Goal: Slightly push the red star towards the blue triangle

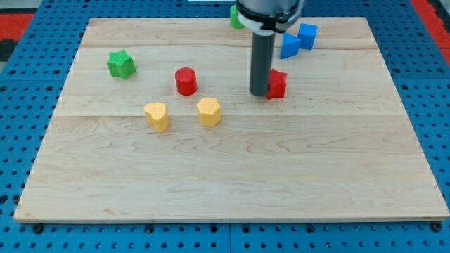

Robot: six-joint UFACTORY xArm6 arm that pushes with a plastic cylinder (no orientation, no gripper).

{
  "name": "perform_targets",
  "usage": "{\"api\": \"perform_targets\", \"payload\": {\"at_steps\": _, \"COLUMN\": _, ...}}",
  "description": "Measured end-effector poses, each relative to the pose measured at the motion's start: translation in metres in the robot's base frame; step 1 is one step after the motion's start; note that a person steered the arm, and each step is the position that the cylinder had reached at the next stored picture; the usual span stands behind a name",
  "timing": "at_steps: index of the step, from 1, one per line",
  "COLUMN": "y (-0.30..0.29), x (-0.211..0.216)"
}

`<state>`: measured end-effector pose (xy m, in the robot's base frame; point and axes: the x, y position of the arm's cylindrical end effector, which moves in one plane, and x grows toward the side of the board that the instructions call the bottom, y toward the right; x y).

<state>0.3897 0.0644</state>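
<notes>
The red star (278, 83) lies on the wooden board, right of centre in the upper half. My tip (259, 93) stands right against the star's left side, and the rod hides part of it. The blue triangle (290, 46) lies above the star, a little to the right, close to the board's top edge. A blue cube (307, 34) touches the triangle's upper right.
A green block (236, 17) shows at the top edge, partly hidden by the arm. A red cylinder (185, 81) lies left of my tip. A yellow heart (157, 116) and a yellow hexagon (209, 111) lie lower left. A green star (121, 64) lies at the far left.
</notes>
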Motion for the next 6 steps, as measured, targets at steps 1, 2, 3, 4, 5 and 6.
{"api": "perform_targets", "payload": {"at_steps": 1, "y": 0.005, "x": -0.017}}
{"api": "perform_targets", "payload": {"at_steps": 2, "y": 0.005, "x": 0.01}}
{"api": "perform_targets", "payload": {"at_steps": 3, "y": 0.009, "x": 0.019}}
{"api": "perform_targets", "payload": {"at_steps": 4, "y": 0.024, "x": 0.009}}
{"api": "perform_targets", "payload": {"at_steps": 5, "y": 0.049, "x": -0.003}}
{"api": "perform_targets", "payload": {"at_steps": 6, "y": 0.029, "x": -0.033}}
